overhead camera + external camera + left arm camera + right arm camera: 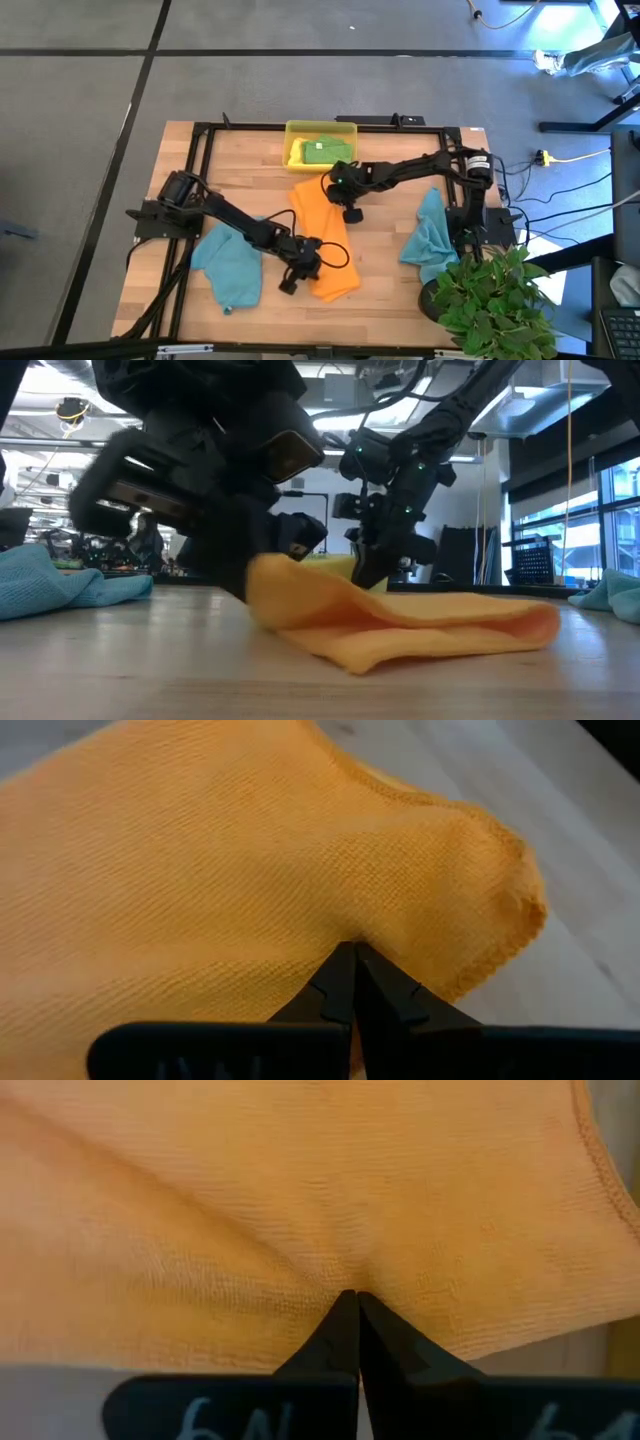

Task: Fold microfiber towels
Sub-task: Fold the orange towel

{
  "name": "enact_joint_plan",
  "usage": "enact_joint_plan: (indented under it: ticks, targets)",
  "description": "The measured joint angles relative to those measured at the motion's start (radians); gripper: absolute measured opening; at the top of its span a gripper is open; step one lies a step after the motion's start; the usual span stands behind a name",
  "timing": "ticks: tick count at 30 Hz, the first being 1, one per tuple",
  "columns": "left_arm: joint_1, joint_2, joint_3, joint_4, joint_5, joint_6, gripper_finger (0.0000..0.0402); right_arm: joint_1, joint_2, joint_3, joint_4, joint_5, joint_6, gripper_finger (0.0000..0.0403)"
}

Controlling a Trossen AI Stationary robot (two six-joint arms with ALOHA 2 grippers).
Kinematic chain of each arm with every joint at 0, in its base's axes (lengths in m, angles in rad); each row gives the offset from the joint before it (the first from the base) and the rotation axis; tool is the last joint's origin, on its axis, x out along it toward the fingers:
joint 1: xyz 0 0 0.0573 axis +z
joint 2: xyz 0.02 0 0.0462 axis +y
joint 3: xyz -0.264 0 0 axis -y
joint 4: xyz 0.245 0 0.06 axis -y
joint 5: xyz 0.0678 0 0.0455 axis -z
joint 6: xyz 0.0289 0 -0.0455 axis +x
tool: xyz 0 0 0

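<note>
An orange microfiber towel (pixel 325 240) lies doubled over in the middle of the table, its length running from far to near. My left gripper (pixel 303 264) is shut on it at its near left side. My right gripper (pixel 352 212) is shut on it at its far right side. In the low view the orange towel (pixel 420 622) rests on the wood and is humped up where my left gripper (pixel 245 575) meets it. A teal towel (pixel 228 266) lies crumpled at the left, and another teal towel (pixel 430 240) at the right. A green towel (pixel 320 151) lies in the yellow tray. My left gripper pinches a pucker of the orange towel (pixel 350 925) between its two shut fingers, close to a rounded hemmed corner (pixel 515 895). The fingers slant down from the table's left. The cloth is bunched up at the fingers and lies on the table beyond them. The number of layers is hidden. My right gripper pinches a pucker of the orange towel (pixel 350 1275) between its shut fingers, a short way in from a hemmed edge (pixel 603 1165). The fingers come steeply from above. Creases in the cloth run toward the fingertips. The towel rests on the table around them.
A translucent yellow tray (pixel 345 128) stands at the far edge in the middle. A potted plant (pixel 490 295) fills the near right corner. A black frame (pixel 200 140) runs round the table. Bare wood (pixel 385 270) shows between the orange towel and the right teal towel.
</note>
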Motion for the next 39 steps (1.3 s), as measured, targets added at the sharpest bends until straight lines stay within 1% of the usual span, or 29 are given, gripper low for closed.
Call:
enact_joint_plan:
  ticks: [3, 8, 10, 13, 16, 23, 29, 32, 36, 39]
  targets:
    - [0.000, -0.023, -0.002, -0.050, 0.033, 0.009, 0.0004, 0.015, 0.000, 0.000, -0.045, 0.003, 0.035, 0.0002]
    - [-0.002, -0.076, -0.006, -0.149, 0.035, 0.038, 0.0001, 0.058, -0.020, -0.001, -0.118, 0.017, 0.124, 0.0002]
    - [-0.003, -0.102, -0.009, -0.191, 0.021, 0.055, 0.0002, 0.081, -0.038, -0.006, -0.156, 0.019, 0.167, 0.0002]
    - [-0.001, -0.129, -0.009, -0.202, -0.015, 0.072, 0.0007, 0.114, -0.067, -0.009, -0.181, 0.051, 0.226, 0.0002]
    - [0.001, -0.151, -0.008, -0.211, -0.042, 0.086, 0.0014, 0.136, -0.084, -0.012, -0.189, 0.059, 0.268, 0.0002]
    - [0.002, -0.207, -0.007, -0.195, -0.086, 0.093, 0.0041, 0.146, -0.145, -0.012, -0.147, 0.058, 0.293, 0.0013]
    - [-0.024, -0.259, -0.007, -0.201, -0.107, 0.109, 0.0067, 0.188, -0.237, -0.025, -0.132, 0.034, 0.256, 0.0015]
    - [-0.048, -0.274, -0.007, -0.198, -0.109, 0.109, 0.0074, 0.245, -0.277, -0.073, -0.057, 0.008, 0.241, 0.0016]
    - [-0.090, -0.274, -0.006, -0.176, -0.110, 0.109, 0.0071, 0.344, -0.296, -0.183, 0.118, -0.070, 0.197, 0.0019]
    - [-0.112, -0.274, -0.030, -0.085, -0.109, 0.097, 0.0070, 0.423, -0.294, -0.256, 0.226, -0.084, 0.163, 0.0033]
